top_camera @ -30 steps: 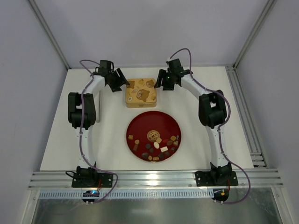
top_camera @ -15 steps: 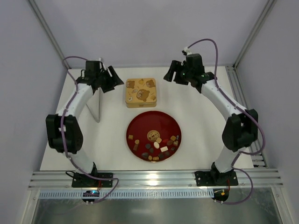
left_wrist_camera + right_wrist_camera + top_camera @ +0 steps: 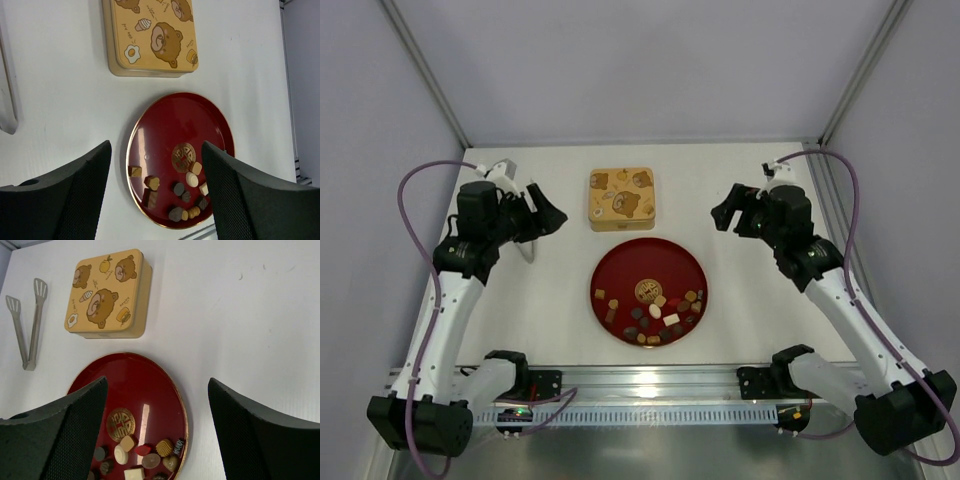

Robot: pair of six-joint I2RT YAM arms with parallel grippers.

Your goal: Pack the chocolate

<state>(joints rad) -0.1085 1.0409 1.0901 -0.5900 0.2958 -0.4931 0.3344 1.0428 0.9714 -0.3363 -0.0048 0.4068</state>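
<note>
Red plate (image 3: 645, 262) carries chocolate (image 3: 655, 318), near half. Tin (image 3: 620, 197) lidded, just beyond. Left hand (image 3: 548, 208), right hand (image 3: 723, 208) both spread wide, empty, flanking plate above surface (image 3: 750, 300).

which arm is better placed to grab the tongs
Left. The tongs lie on the tin's left side, close beside the open left gripper. The right gripper, also open, hangs on the far side of the tin.
</note>
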